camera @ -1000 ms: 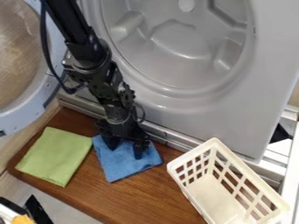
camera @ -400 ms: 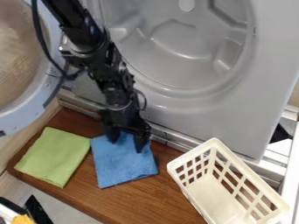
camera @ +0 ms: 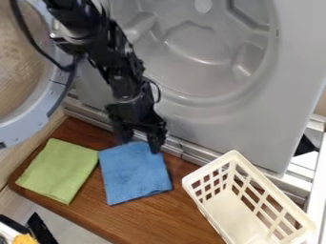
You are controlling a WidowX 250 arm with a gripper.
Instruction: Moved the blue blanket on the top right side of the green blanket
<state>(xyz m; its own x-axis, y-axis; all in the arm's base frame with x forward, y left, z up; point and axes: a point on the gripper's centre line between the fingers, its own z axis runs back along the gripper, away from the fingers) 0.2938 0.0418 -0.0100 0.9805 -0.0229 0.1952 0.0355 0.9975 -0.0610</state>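
On the wooden board (camera: 153, 217), near its middle: the blue cloth (camera: 134, 175), lying nearly flat just right of the green cloth (camera: 58, 170), their closest corners meeting or almost so.
Gripper (camera: 140, 143): pointing down at the far edge of the blue cloth, its fingers spread, with a gap between the tips.
Cloth and fingers: the far edge of the blue cloth lies at the two tips, and most of the cloth spreads out on the near side of them; whether the tips touch it, I cannot tell.
Green cloth: flat at the left end of the board, well apart from the fingers.
Basket (camera: 209, 166): cream, with slotted sides, to the right of the blue cloth and apart from it.
Grey machine (camera: 219, 126): behind the board, its round door (camera: 28, 125) at the left.
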